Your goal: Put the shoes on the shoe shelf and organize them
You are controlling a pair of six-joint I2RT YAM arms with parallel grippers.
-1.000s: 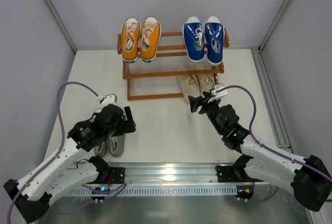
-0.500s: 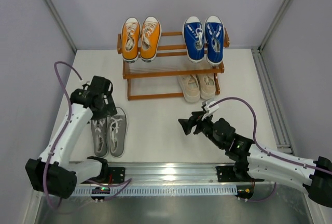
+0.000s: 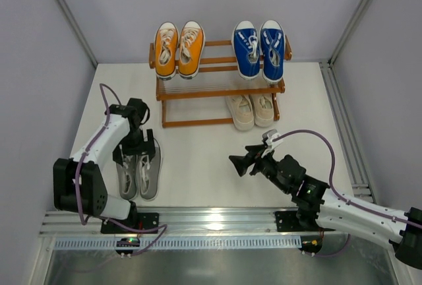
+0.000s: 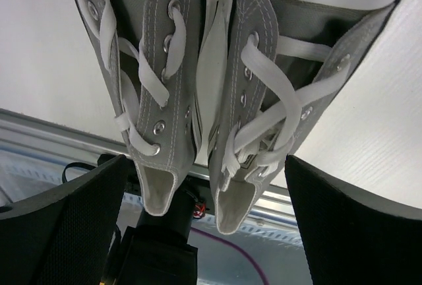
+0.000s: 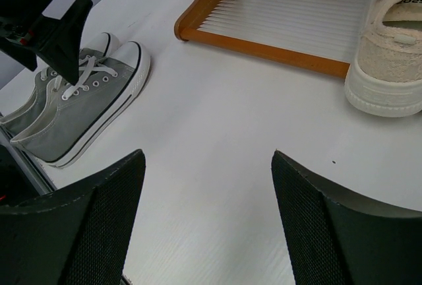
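The grey sneakers (image 3: 140,174) lie side by side on the white tabletop (image 3: 201,166) at the left, well short of the shoe shelf (image 3: 217,91), toes towards the shelf and heels towards the arm bases. The left arm is bent down over the front half of this pair. Its wrist view shows the left fingers (image 4: 62,225) spread wide, one outside each shoe, so both laced uppers and tongues sit in the gap between them. Whether either finger actually touches the canvas cannot be told. The right fingers (image 5: 72,229) are also spread wide with only bare tabletop between them. They hover low near the middle of the tabletop, pointing left towards the grey pair, well apart from it and from the shelf. On the shelf's upper tier the orange sneakers (image 3: 178,49) sit at the left and the blue sneakers (image 3: 259,49), with white toe caps, at the right, each pair standing close together. The cream sneakers (image 3: 250,111) sit at the right of the lower tier, their near ends sticking out past the front rail. The right wrist view catches one of them at its upper right edge.
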